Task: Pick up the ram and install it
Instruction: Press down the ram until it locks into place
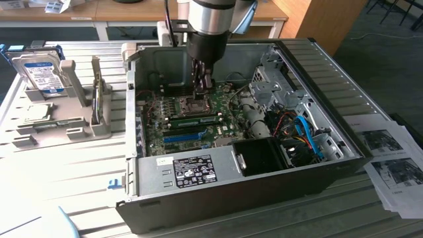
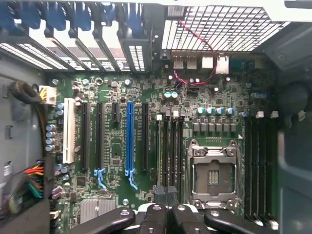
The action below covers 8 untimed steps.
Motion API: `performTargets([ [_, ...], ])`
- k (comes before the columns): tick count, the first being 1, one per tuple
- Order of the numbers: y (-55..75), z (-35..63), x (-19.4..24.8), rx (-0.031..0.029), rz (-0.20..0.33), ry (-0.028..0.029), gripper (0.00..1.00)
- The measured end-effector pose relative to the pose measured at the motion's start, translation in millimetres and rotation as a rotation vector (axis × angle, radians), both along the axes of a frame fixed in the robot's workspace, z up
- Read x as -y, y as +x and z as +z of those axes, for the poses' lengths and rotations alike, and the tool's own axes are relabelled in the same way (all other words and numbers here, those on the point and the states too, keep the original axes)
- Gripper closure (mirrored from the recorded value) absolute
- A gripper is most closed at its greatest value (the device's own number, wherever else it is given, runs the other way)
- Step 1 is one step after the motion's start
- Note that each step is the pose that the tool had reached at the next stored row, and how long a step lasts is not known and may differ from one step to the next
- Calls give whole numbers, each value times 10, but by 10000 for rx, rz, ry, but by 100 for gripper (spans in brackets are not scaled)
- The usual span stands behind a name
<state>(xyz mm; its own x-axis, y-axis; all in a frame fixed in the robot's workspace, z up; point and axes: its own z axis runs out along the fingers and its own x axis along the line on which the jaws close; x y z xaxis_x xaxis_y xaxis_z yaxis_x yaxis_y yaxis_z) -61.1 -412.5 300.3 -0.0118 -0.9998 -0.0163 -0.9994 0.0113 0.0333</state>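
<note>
The end effector is down inside the open case, clamped shut with no ram visible between its tips, over the motherboard next to the CPU socket. A ram lies seated in its slot just on the near side of the socket, long axis running toward the drive cage. Case walls hem the arm in all around; the top stands open.
</note>
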Motion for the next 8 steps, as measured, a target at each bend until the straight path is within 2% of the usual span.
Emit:
performTargets([
  [2, 0, 74, 0, 0, 1, -6, 91],
  [8, 0, 205, 0, 0, 0, -17, 91],
])
